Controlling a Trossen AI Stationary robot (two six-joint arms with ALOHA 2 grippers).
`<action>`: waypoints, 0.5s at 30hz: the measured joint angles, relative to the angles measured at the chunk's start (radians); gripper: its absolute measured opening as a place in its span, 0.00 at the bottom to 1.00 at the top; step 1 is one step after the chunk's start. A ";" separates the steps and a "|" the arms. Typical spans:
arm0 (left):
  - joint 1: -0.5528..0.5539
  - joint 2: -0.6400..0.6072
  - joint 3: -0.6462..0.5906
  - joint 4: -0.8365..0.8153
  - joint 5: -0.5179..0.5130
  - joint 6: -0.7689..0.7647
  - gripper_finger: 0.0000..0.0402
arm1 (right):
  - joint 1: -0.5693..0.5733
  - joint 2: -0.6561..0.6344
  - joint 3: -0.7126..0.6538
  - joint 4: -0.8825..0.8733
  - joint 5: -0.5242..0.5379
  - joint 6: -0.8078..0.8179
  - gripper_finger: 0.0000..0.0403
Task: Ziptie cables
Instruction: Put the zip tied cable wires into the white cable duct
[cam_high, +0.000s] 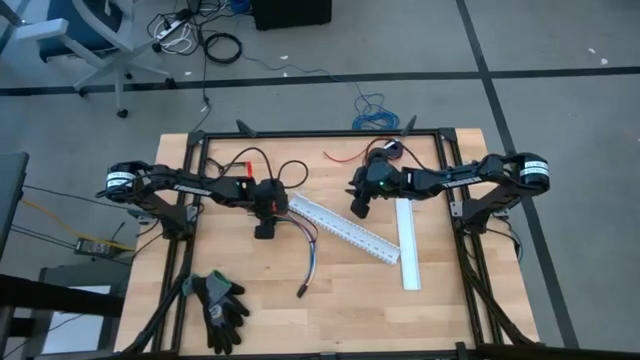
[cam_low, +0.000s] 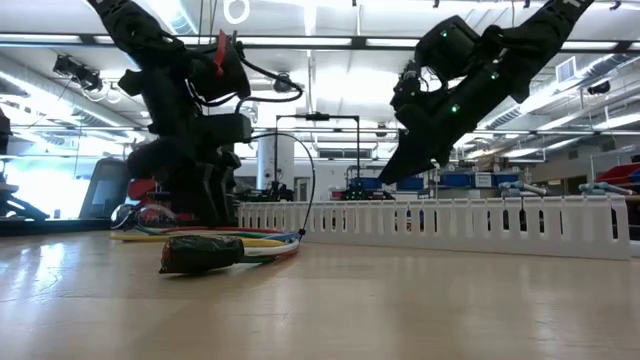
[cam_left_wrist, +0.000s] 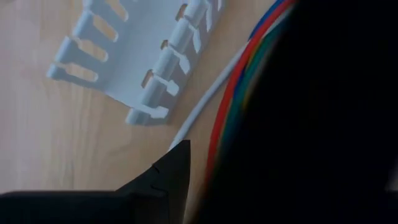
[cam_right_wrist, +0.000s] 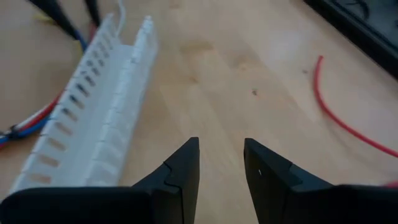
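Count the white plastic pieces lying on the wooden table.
2: a slotted white plastic cable duct lying diagonally at the table's middle, and a plain flat white plastic strip right of it. None seems hidden.

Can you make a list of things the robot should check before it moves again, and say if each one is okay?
1. Cables on the table, near the left gripper: ok.
2. Left gripper holding the cables: cannot tell; its wrist view is mostly blocked by something dark, with coloured wires right beside it.
3. Right gripper open and empty: ok; it has a gap between its fingers with only bare table showing.
4. Right gripper up off the table: ok in the low view.
5. White slotted duct lying between the arms, close to the cables: ok, but it may get bumped.
6. Zip tie ready: cannot tell; none shows in any view.
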 joint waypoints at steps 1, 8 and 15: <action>0.000 0.005 0.000 0.004 0.000 0.001 0.38 | 0.006 -0.001 0.000 -0.001 -0.004 0.000 0.28; 0.003 0.065 0.003 -0.001 0.097 -0.004 0.38 | 0.039 -0.001 0.000 -0.005 -0.005 0.000 0.28; 0.001 0.074 0.004 0.013 0.078 -0.006 0.38 | 0.047 -0.001 0.000 -0.007 -0.005 0.000 0.28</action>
